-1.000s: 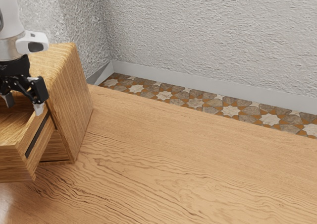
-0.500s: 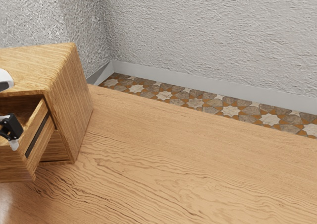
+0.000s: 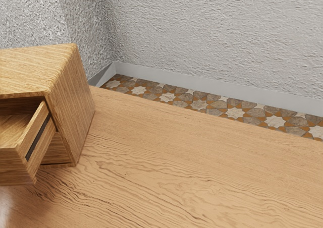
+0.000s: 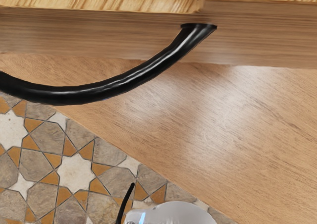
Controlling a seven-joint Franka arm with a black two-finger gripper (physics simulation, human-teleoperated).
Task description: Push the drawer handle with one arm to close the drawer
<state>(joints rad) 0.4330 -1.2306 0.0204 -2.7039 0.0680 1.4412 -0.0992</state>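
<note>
At the exterior view's left, the wooden drawer (image 3: 40, 145) stands pulled out of its cabinet (image 3: 73, 97), with part of its inside visible. The wrist view looks down on the drawer front (image 4: 114, 35), from which a curved black handle (image 4: 99, 94) bows outward. One end of the handle meets the wood; the other runs out of the picture. My hand is over the drawer's front side, near the handle. Whether anything touches the handle I cannot tell.
The wooden table (image 3: 181, 172) extends beside the cabinet. Patterned floor tiles (image 4: 74, 172) lie past the table's edge. A white rounded part of my own body with a thin dark piece shows at the bottom of the wrist view. A rough grey wall (image 3: 212, 41) rises behind.
My arm and gripper have moved down over the drawer and out past the exterior view's left edge. The drawer stands as far out as before.
</note>
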